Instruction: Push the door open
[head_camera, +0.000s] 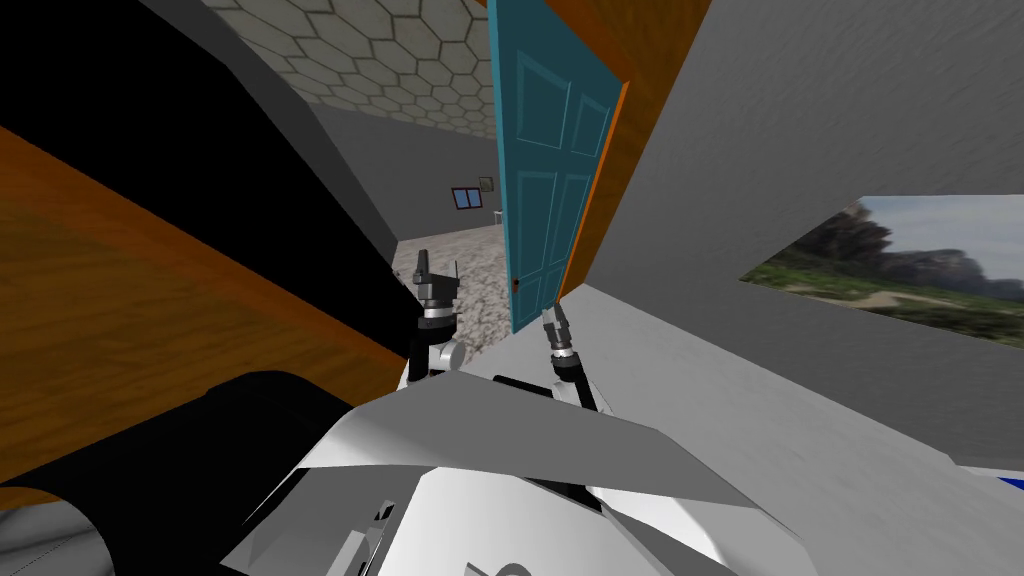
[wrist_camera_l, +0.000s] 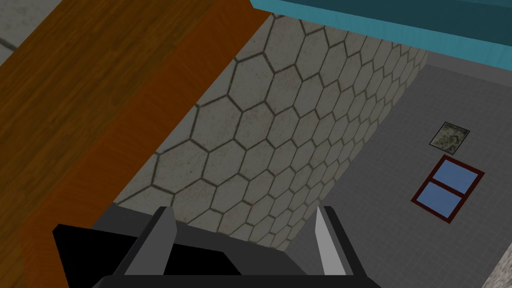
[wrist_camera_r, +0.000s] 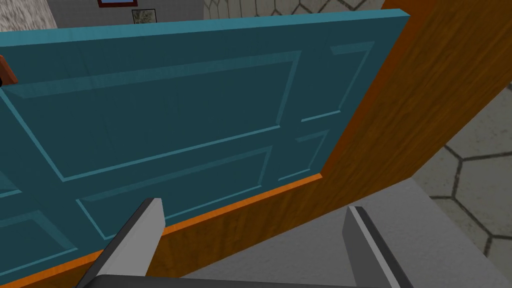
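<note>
The teal panelled door (head_camera: 545, 170) stands swung well inward, hinged on an orange-brown wooden frame (head_camera: 598, 215), with a small reddish-brown handle (head_camera: 516, 285) on its free edge. My right gripper (head_camera: 553, 322) is open just before the door's lower hinge side. Its wrist view shows the door panels (wrist_camera_r: 165, 115) and frame (wrist_camera_r: 400, 115) close ahead of the open fingers (wrist_camera_r: 252, 205), and the handle (wrist_camera_r: 6, 70) far off to one side. My left gripper (head_camera: 437, 270) is open in the doorway gap, facing a hexagon-tiled surface (wrist_camera_l: 280, 125) past its fingers (wrist_camera_l: 243, 210).
The other wooden jamb (head_camera: 150, 300) and a black area (head_camera: 200, 130) lie to the left. A grey wall (head_camera: 800, 120) with a landscape picture (head_camera: 900, 265) closes the right. Beyond the doorway are a stone floor (head_camera: 480, 290) and a window (head_camera: 466, 197).
</note>
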